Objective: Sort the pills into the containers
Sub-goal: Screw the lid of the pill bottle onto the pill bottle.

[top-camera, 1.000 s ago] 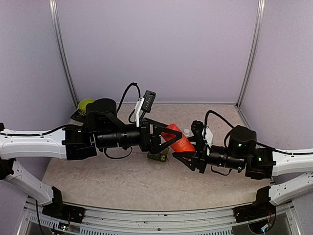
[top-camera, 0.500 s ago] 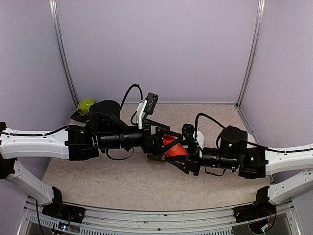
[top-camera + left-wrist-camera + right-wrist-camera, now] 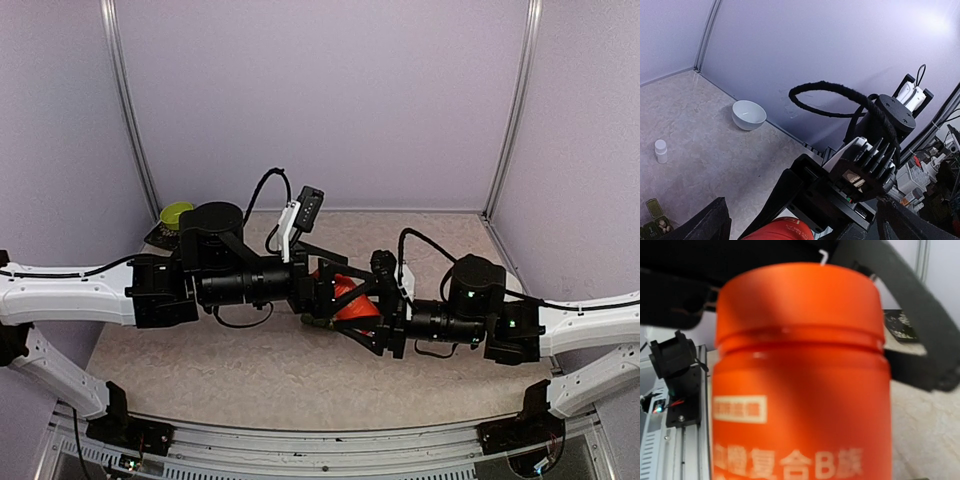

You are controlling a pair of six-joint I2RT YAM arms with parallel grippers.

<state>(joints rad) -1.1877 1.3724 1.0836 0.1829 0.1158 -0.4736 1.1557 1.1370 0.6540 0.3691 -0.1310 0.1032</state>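
Observation:
My right gripper is shut on the red cylindrical bottle (image 3: pixel 352 300) and holds it tilted above the table's middle. My left gripper straddles the bottle's cap end with its jaws spread. I cannot tell whether they touch it. The bottle fills the right wrist view (image 3: pixel 800 380), cap uppermost, and its top shows low in the left wrist view (image 3: pixel 782 231). The dark green container strip (image 3: pixel 316 321) lies under the bottle, mostly hidden. In the left wrist view it (image 3: pixel 655 224) has a lid raised and pills inside.
A tiny white bottle (image 3: pixel 660 151) and a white bowl (image 3: pixel 749 114) stand on the table beyond the strip. A yellow-green bowl (image 3: pixel 176 213) sits at the back left corner on a dark mat. Purple walls enclose the table.
My right gripper has moved left and carried the bottle toward my left gripper. My left gripper has not moved.

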